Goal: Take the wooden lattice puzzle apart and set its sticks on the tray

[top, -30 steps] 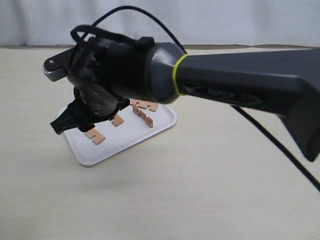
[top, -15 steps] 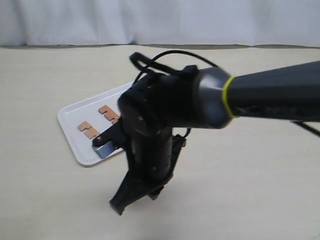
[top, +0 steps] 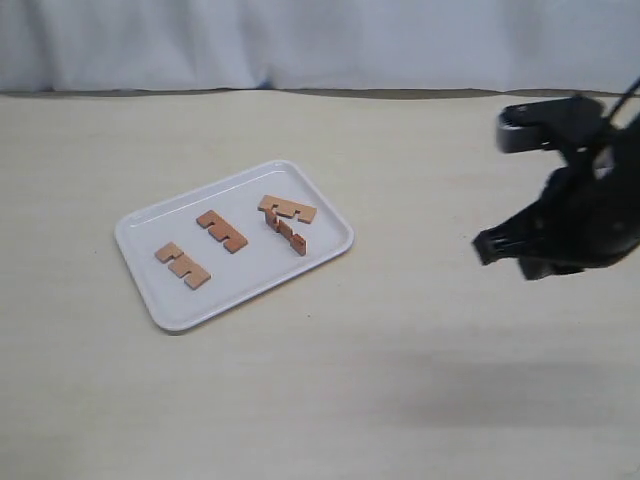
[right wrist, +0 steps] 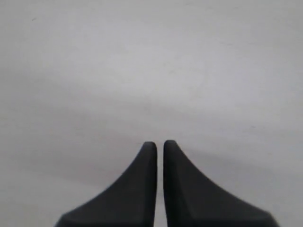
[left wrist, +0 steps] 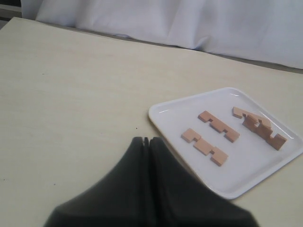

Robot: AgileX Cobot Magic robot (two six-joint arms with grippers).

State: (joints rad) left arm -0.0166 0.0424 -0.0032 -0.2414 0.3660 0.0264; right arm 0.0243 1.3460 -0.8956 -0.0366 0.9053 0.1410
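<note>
The white tray point(top: 262, 264) lies left of centre with four separate reddish-brown notched sticks on it. No assembled lattice puzzle shows. One stick point(top: 183, 265) lies nearest the left end, a second point(top: 221, 230) in the middle. A third point(top: 288, 208) lies flat at the far right and touches a fourth point(top: 291, 236) that stands on its edge. My right gripper point(top: 487, 247) hangs well right of the tray, shut with only a hairline gap point(right wrist: 160, 144) and empty. My left gripper point(left wrist: 146, 140) is shut and empty, a little short of the tray point(left wrist: 246, 163) and its sticks point(left wrist: 204, 146).
The pale wooden table point(top: 330, 390) stretches around the tray on all sides. A white curtain point(top: 300, 40) hangs along the far edge. The right arm's dark body point(top: 585, 200) fills the right edge of the exterior view.
The right arm has swung away from over the tray, across the front, to the far right. The tray and all four sticks are now uncovered; the sticks have not moved.
</note>
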